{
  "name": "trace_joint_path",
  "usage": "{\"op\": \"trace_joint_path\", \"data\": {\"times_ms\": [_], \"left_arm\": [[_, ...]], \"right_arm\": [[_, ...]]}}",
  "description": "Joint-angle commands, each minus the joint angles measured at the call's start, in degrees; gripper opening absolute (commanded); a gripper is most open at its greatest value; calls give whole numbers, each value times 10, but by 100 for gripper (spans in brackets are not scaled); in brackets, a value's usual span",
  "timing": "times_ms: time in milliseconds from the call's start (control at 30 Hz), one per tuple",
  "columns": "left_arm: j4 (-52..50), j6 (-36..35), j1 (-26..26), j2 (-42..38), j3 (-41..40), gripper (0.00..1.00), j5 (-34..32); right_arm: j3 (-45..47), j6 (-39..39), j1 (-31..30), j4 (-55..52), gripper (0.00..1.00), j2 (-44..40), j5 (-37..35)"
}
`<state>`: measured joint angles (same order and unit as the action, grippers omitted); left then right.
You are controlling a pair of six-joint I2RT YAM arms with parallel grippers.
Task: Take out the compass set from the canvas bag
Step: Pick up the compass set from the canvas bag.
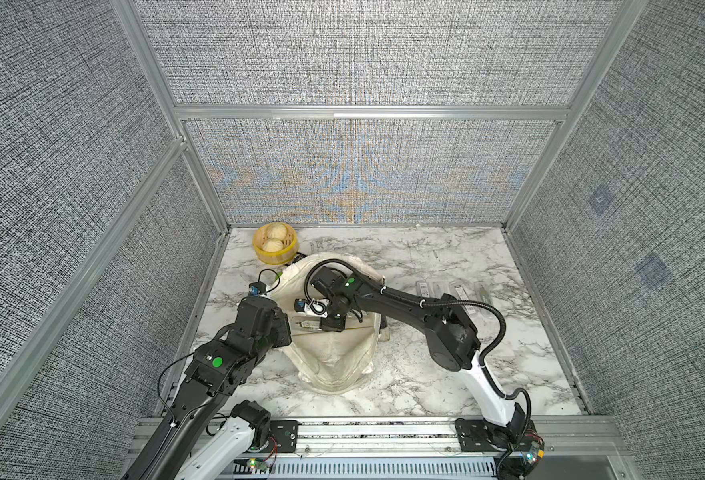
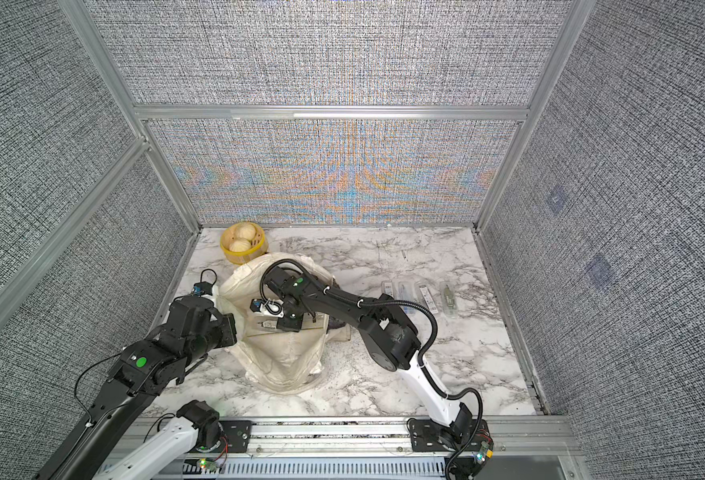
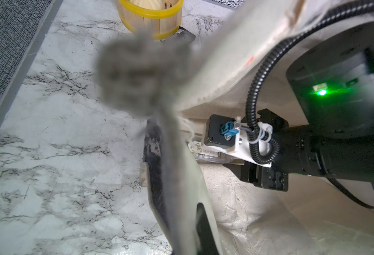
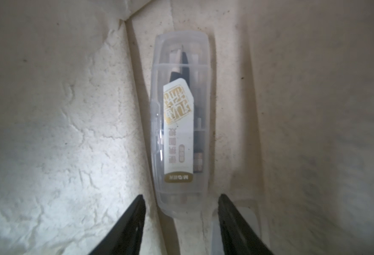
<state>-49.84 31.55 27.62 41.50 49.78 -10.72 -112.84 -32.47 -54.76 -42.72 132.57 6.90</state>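
Observation:
The cream canvas bag lies on the marble table with its mouth held open. My left gripper is shut on the bag's left rim, and the fabric runs up between its fingers. My right gripper reaches inside the bag and is open. A compass set in a clear plastic case with a white and gold label lies on the lining just ahead of its fingertips, not gripped. The case also shows in the left wrist view and in a top view.
A yellow round basket with buns stands at the back left, close to the bag. Several clear cases lie in a row on the table to the right. Grey panel walls enclose the table. Another clear plastic piece lies beside the right finger.

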Motion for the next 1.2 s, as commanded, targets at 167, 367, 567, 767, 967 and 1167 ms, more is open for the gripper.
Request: {"op": "trace_joint_path", "data": {"times_ms": [167, 367, 567, 767, 967, 1167], "left_arm": [[9, -3, -1, 16, 2, 0, -7], [9, -4, -1, 6, 1, 0, -11], [12, -5, -1, 7, 0, 0, -11], [13, -5, -1, 5, 0, 0, -12], [13, -7, -1, 10, 0, 0, -11], [16, -7, 0, 10, -1, 0, -12]], "right_arm": [[-83, 35, 2, 44, 70, 66, 66], [-83, 62, 2, 35, 71, 107, 63], [-56, 62, 2, 12, 62, 113, 37], [-97, 91, 2, -21, 49, 105, 17], [-124, 104, 1, -44, 47, 86, 1], [-127, 117, 0, -70, 47, 56, -13]]}}
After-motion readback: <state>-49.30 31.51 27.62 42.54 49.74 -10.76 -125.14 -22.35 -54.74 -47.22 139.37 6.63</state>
